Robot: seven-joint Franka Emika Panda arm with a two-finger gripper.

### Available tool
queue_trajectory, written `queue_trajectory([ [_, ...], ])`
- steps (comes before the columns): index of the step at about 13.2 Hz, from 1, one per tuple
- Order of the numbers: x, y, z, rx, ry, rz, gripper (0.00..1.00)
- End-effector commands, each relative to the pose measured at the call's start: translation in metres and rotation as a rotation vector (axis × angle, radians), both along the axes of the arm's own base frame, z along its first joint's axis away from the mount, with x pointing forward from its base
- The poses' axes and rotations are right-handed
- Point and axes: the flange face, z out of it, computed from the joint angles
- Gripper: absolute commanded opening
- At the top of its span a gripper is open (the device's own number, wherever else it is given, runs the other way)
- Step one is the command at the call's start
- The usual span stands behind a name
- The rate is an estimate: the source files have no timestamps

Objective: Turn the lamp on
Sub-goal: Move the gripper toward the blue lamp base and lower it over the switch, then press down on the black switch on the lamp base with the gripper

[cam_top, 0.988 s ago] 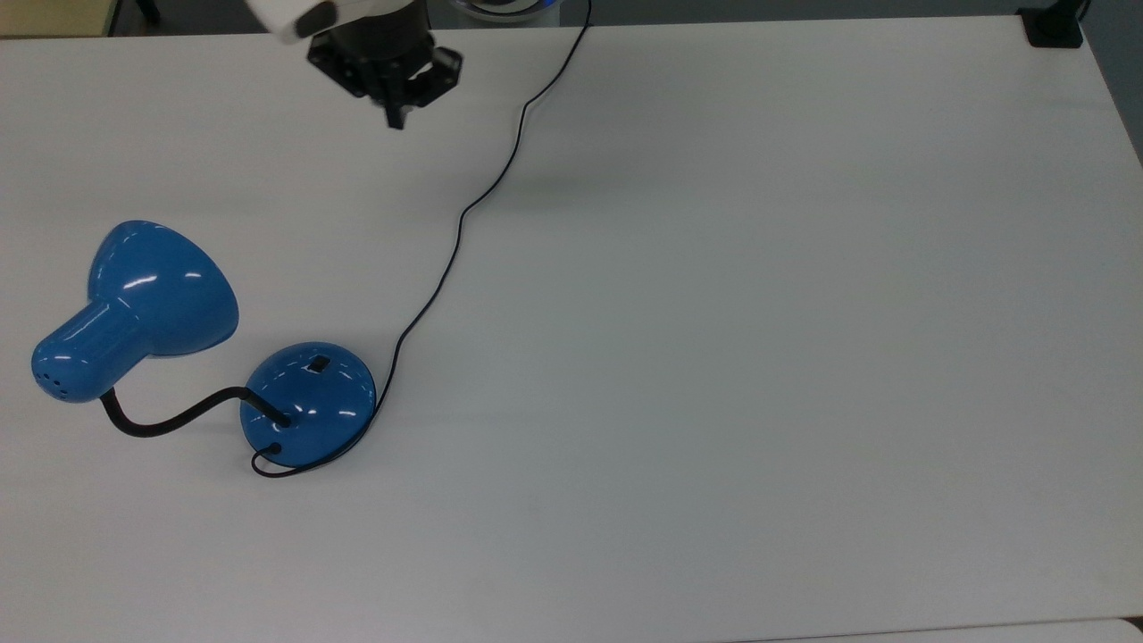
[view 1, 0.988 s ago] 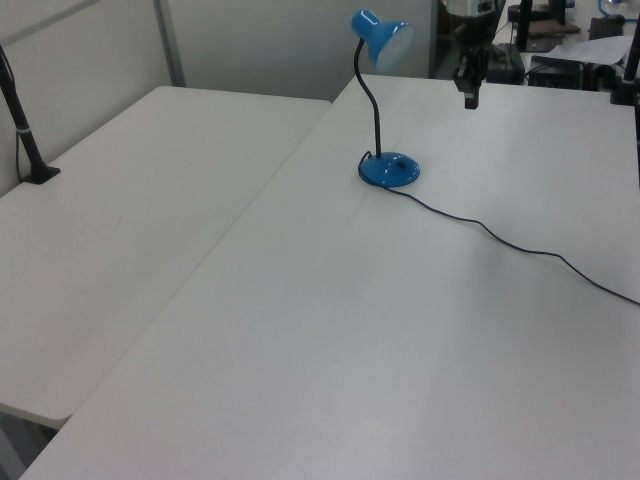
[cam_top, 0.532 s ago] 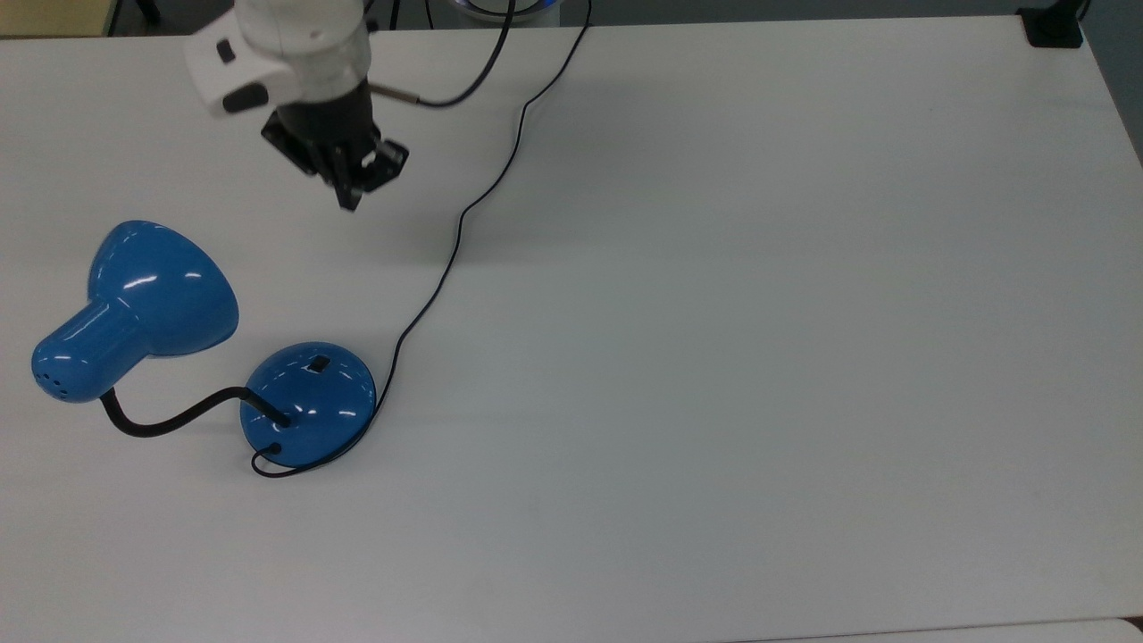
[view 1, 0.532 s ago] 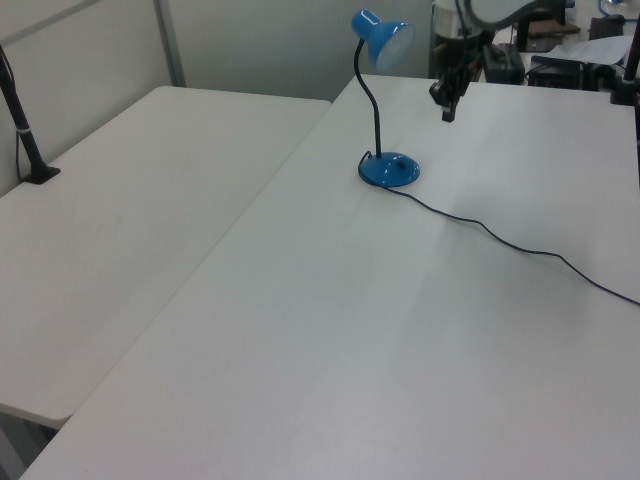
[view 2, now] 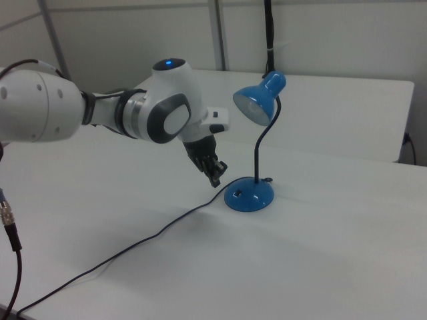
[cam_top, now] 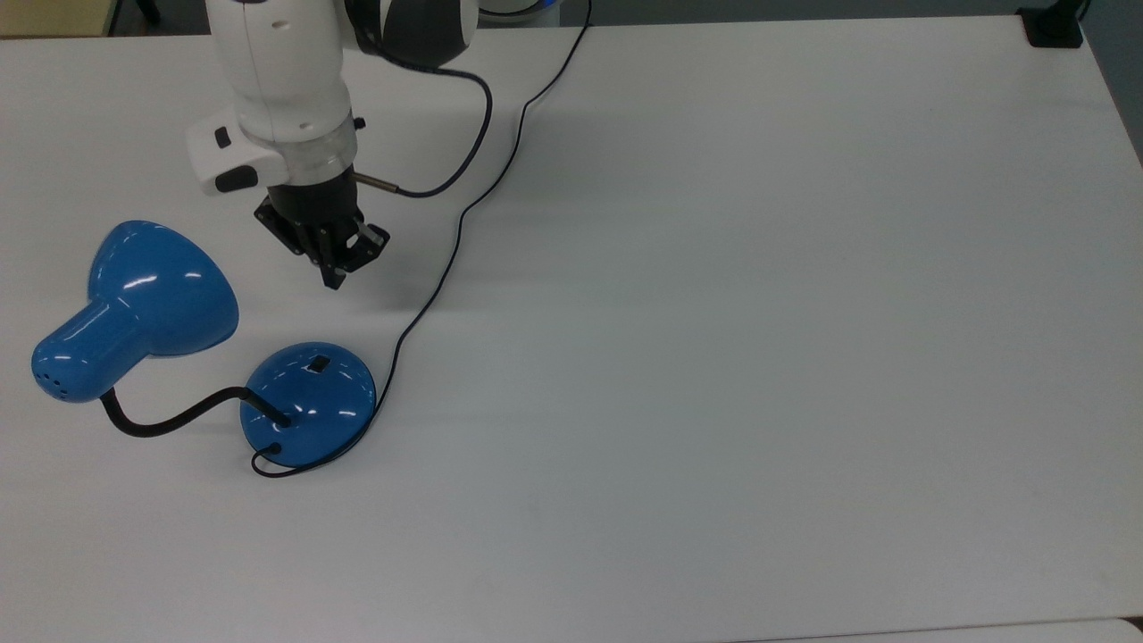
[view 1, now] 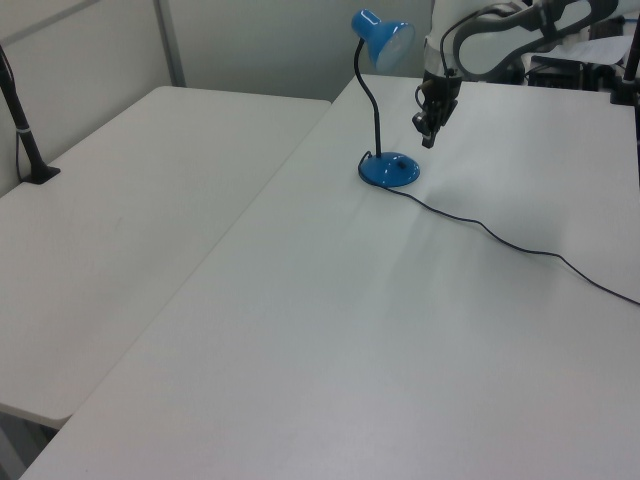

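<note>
Pincer fingers pressed together, holding nothing, tilted above the bench, near the blue lamp base, not touching.

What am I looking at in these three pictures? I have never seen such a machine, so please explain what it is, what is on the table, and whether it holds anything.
The white machine is a robot arm. Its black tip is a gripper with two fingers, pressed together, holding nothing. It hangs above the white table, close to a blue lamp. The lamp's switch is the small black part on its round base. A thin black cord runs from the base across the table. The top view looks straight down. The left view sees the table from one end, with the lamp far away. The right view is close, beside the arm, and shows the lamp standing upright, its shade unlit.
</note>
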Motion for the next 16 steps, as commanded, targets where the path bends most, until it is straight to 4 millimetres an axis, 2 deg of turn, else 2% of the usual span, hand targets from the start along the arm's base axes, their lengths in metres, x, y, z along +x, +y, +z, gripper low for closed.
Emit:
queue_trajectory([
  [1,0.004,-0.007,-0.02,0.01,-0.052,-0.048,0.0],
  [4,0.019,-0.01,-0.037,0.001,-0.154,-0.042,0.0],
  [8,0.028,-0.012,-0.057,-0.003,-0.214,-0.037,0.0],
  [16,0.038,-0.024,-0.061,-0.011,-0.253,-0.047,0.0],
])
